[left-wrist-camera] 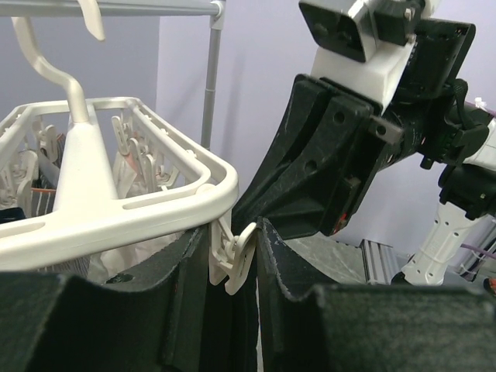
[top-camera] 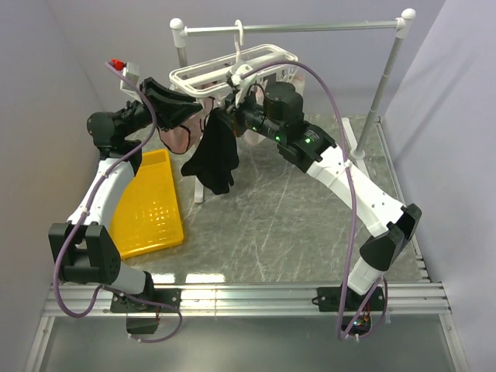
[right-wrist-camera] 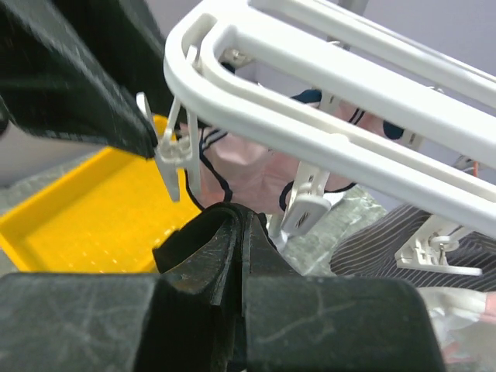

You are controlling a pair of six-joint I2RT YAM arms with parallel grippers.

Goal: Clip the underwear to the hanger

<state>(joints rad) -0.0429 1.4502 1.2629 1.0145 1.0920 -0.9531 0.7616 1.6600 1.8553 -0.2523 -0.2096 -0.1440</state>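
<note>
My right end effector (right-wrist-camera: 236, 221) is clamped on a fold of the plain black soft fabric underwear (top-camera: 213, 159). In its wrist view the two fingers are pressed together with cloth pinched between them. From above, the rest of the brief hangs limp below the grip, over the far-left part of the counter (top-camera: 294, 209).

The pinched edge sits just below and beside a small white plastic clip (left-wrist-camera: 231, 267), but not inside it. My left end effector (left-wrist-camera: 232, 236) has one finger on each side of that same clip, very close to it. I cannot tell whether they are squeezing it or only bracketing it.

The clip dangles from a corner of the white plastic rectangular hanger (top-camera: 271, 56), which hooks over a grey metal rail (top-camera: 310, 28) above the far edge. A pale pink dark-trimmed garment (top-camera: 180, 138) and a grey striped garment (right-wrist-camera: 387, 240) hang under the hanger. A yellow perforated plastic basket (top-camera: 151, 205) lies along the left edge.

I judge the task well past halfway, since the underwear is picked up, raised and lined up at a clip. What remains is spreading the clip, feeding the fabric edge in, letting it bite, and then releasing both grips.
</note>
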